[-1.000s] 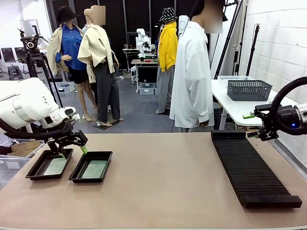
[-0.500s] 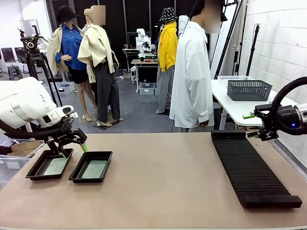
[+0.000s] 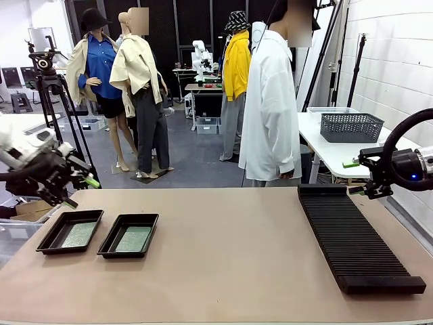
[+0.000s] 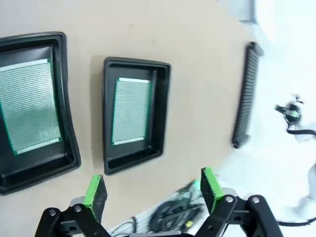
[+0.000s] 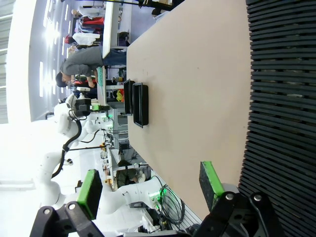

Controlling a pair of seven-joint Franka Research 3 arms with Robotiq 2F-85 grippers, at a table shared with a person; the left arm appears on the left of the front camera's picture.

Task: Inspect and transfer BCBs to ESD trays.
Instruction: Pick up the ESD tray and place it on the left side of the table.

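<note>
Both BCBs look thin, stiff, light and scratch-prone, so I'd pinch a short edge at twelve o'clock (my left pincer and right pincer gape wide, empty)

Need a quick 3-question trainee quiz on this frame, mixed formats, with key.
1. True or false: each of the two ESD trays holds a BCB.
2. Multiple choice: the left gripper is (A) shut on a board, (B) open and holding nothing, (C) resting inside a tray.
3. Short answer: what long black item lies on the table near the right gripper?

Key:
1. True; a green board lies flat in each.
2. B; it is above the table edge, just behind the left tray.
3. The ribbed slotted rack, with no boards in it.
</note>
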